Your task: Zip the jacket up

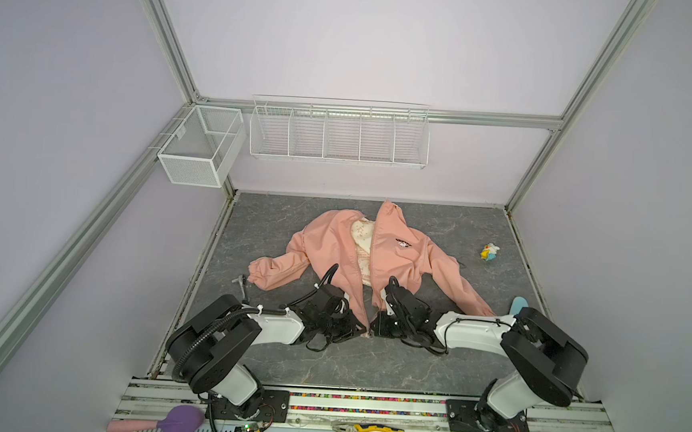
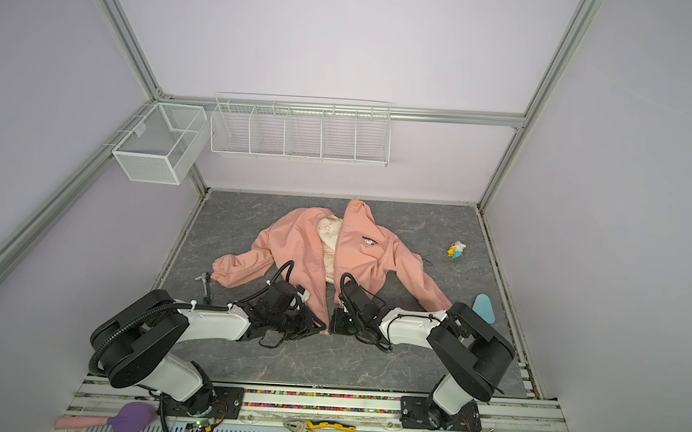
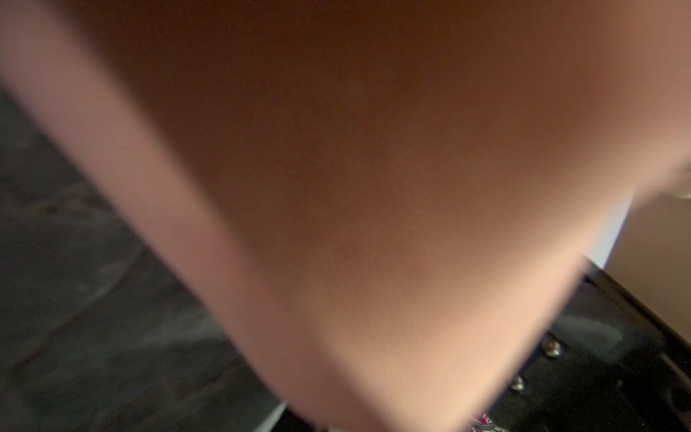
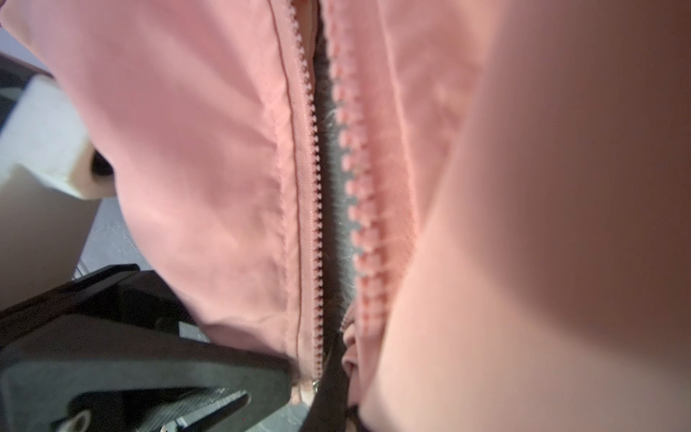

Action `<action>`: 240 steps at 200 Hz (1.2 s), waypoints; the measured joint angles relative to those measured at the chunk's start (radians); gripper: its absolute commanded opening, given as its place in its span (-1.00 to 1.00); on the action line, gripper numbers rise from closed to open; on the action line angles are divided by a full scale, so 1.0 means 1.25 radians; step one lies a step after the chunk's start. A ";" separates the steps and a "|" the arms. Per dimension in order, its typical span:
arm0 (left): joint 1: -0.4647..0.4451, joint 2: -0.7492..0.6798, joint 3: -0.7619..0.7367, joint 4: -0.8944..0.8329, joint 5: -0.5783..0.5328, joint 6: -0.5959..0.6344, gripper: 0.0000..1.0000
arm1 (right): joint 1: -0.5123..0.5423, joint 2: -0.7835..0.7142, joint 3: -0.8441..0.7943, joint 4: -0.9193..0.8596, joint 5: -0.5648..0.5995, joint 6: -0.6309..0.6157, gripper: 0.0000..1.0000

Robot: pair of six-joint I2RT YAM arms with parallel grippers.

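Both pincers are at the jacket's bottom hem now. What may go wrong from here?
1. In the right wrist view the two tooth rows lie apart; zipping before they are joined at the bottom would probably fail.
2. Fabric of the jacket fills most of the left wrist view, so the left pincer works nearly blind.
3. The right pincer sits very close to it at the hem; they might collide.
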 measured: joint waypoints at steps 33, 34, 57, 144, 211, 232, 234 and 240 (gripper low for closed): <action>0.000 0.001 0.003 0.002 0.011 0.004 -0.38 | 0.000 0.000 0.000 0.000 0.000 0.000 -0.88; 0.000 0.001 0.003 0.003 0.010 0.004 -0.38 | 0.000 0.000 0.000 0.000 0.000 0.000 -0.88; 0.000 0.004 0.003 0.004 0.014 0.006 -0.48 | 0.000 0.000 0.000 0.001 0.000 0.000 -0.87; 0.000 0.018 0.003 0.019 0.032 0.010 -0.52 | 0.002 0.000 0.000 0.001 0.000 0.002 -0.87; 0.000 0.031 0.003 0.026 0.033 0.010 -0.71 | 0.002 0.000 0.000 0.001 0.000 0.002 -0.88; 0.000 0.041 0.003 0.040 0.039 0.010 -0.71 | 0.002 0.000 0.000 0.001 0.000 0.002 -0.88; 0.000 0.042 0.003 0.041 0.040 0.010 -0.70 | 0.002 0.000 0.000 0.001 0.000 0.002 -0.88; 0.000 0.044 0.003 0.046 0.042 0.009 -0.70 | 0.002 0.000 0.000 0.001 0.001 0.002 -0.88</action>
